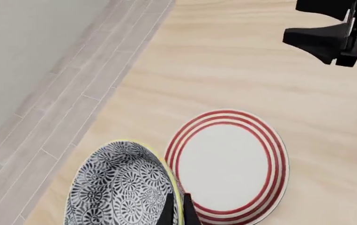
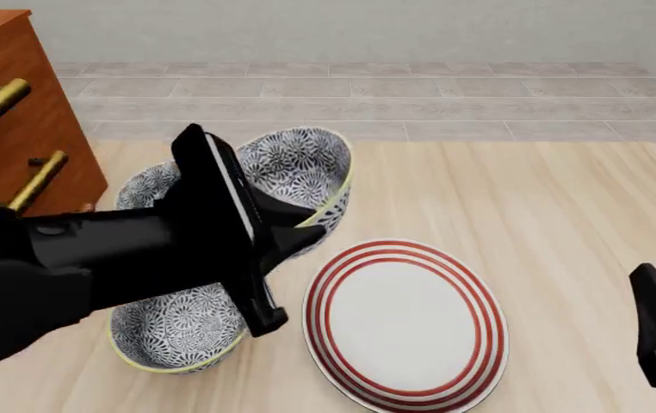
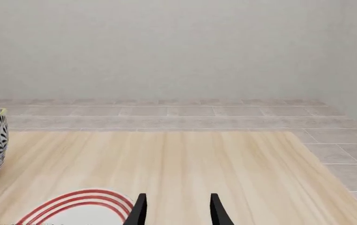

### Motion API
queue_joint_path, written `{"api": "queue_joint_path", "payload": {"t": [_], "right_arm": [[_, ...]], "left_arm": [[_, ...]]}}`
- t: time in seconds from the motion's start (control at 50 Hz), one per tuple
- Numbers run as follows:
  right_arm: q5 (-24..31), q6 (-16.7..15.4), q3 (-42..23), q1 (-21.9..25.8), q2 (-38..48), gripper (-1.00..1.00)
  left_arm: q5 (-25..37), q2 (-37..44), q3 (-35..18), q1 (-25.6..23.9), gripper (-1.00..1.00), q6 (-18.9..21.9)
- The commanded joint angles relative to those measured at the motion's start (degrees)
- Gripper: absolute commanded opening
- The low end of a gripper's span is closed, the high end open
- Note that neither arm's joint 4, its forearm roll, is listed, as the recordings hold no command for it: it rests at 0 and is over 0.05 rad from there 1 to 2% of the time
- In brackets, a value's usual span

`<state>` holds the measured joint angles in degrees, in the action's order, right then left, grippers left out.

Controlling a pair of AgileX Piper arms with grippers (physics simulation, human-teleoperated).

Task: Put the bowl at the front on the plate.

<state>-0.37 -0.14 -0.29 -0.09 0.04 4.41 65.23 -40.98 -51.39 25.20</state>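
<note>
The bowl (image 2: 301, 165) is clamped at its pale yellow rim by the left claw (image 2: 305, 231), and in the left wrist view the two dark fingers (image 1: 169, 212) sit close together with the rim between them at the side of the bowl (image 1: 119, 187) nearest the plate. In the front view this bowl is tipped up on edge, its patterned inside facing the camera, rising just beyond the claw's tips; whether it touches the bench below cannot be told, since the arm hides its lower part. The plate (image 2: 403, 323) lies flat on the bench (image 2: 535, 198) just to the right of the left claw and a little nearer the camera, bare. Two look-alike bowls stand to the left of that claw: the near bowl (image 2: 173, 337) mostly under the arm, the far bowl (image 2: 145, 185) behind it, close to the wooden cabinet (image 2: 7, 112) with brass handles. The right claw (image 3: 178, 211) is well apart to the plate's right, its fingers spread and holding nothing, out over the bench
</note>
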Motion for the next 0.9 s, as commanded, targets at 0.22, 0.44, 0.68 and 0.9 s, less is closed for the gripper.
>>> {"api": "queue_joint_path", "payload": {"t": [0.22,0.44,0.68,0.9], "right_arm": [[0.09,-0.58,0.1,0.14,0.01,1.0],[0.1,-0.58,0.0,0.02,0.0,1.0],[-0.01,-0.39,-0.01,-0.15,-0.01,1.0],[-0.07,-0.26,0.0,-0.26,-0.01,1.0]], "left_arm": [[-6.96,11.52,-1.42,-6.97,-1.0,2.88],[-9.69,15.44,-1.06,-8.84,-1.0,4.85],[-14.19,20.29,-1.71,-7.87,-1.0,5.54],[-17.41,23.85,-2.3,-9.01,-1.0,5.3]]}}
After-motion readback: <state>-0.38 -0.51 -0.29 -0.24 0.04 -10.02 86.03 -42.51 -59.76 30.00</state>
